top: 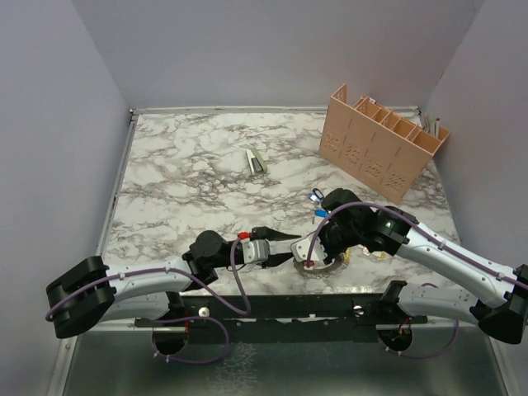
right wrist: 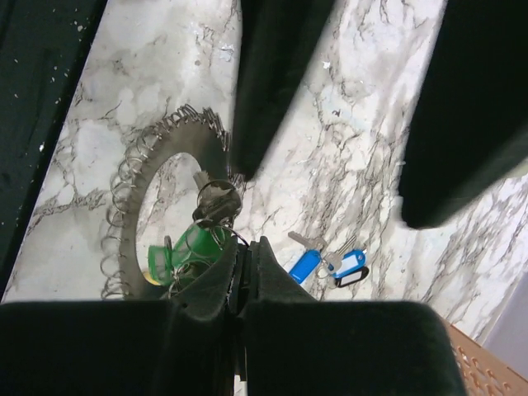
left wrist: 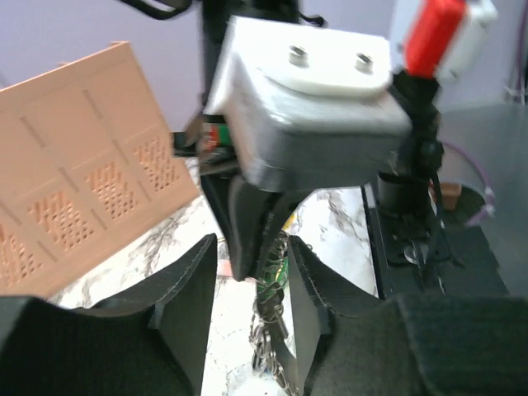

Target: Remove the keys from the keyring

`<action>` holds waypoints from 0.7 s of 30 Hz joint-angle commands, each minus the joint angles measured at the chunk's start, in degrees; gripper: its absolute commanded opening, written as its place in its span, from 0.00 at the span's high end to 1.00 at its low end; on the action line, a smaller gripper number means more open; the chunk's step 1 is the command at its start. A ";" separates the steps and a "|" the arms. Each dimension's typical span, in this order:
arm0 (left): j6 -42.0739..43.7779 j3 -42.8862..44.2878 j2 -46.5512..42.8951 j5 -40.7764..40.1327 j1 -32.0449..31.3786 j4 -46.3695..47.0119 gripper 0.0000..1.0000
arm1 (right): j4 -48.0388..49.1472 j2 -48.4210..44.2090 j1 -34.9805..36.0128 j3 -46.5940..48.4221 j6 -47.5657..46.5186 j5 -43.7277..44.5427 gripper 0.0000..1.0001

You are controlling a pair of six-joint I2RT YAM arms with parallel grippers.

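This looks like a robotics lab test cell. Plain grey walls (top: 272,49) box in a marble-patterned tabletop (top: 190,157). Two robot arms, left arm (top: 140,280) and right arm (top: 445,252), trail purple cables and sit bolted to a black rail (top: 289,307) at its near edge.

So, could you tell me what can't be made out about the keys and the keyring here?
Right wrist view: the shut right gripper covers the near arc of the keyring, so how many keys hang beside the green key is unclear.
Top view: both grippers hide most of the ring; the two blue keys can be made out.
Left wrist view: blurred; the keyring and green key still show between the left gripper's fingers.
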 commanded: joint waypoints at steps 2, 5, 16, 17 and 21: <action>-13.52 -2.54 -3.86 -14.81 0.04 1.32 0.57 | 0.32 -0.32 -0.13 0.58 1.61 0.27 0.99; -16.74 -3.39 -2.81 -21.17 0.04 0.47 0.56 | 0.57 -0.26 -0.13 0.93 1.66 -0.39 1.00; -21.24 -2.72 3.11 -17.18 -0.76 0.53 0.55 | 1.45 0.20 -0.08 1.36 1.92 -1.63 0.99; -19.72 -2.61 3.59 -15.65 -0.95 0.57 0.55 | 1.46 0.29 -0.10 1.30 1.92 -1.98 0.99; -15.66 -1.75 6.31 -10.90 -1.43 1.28 0.57 | 1.54 0.48 -0.09 1.28 2.01 -2.75 0.99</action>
